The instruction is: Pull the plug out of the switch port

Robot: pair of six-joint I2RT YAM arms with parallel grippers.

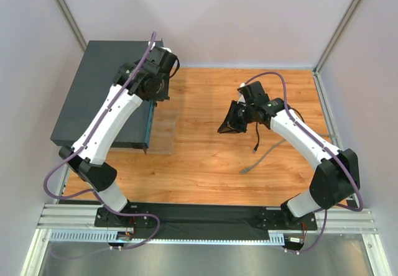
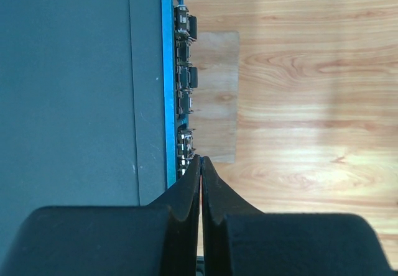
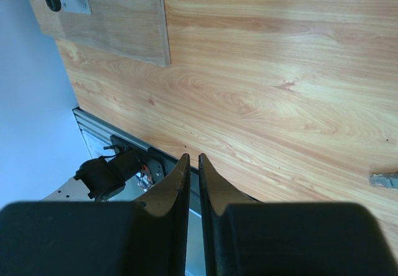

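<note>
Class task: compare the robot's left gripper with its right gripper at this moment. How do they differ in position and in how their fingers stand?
Place: the left gripper sits at the switch, fingertips at its socket row; the right gripper hangs over bare wooden table, away from the switch.
Fingers: the left gripper's are pressed fully together; the right gripper's leave a narrow slit.
Shared: both have black fingers, and neither visibly holds anything.
</note>
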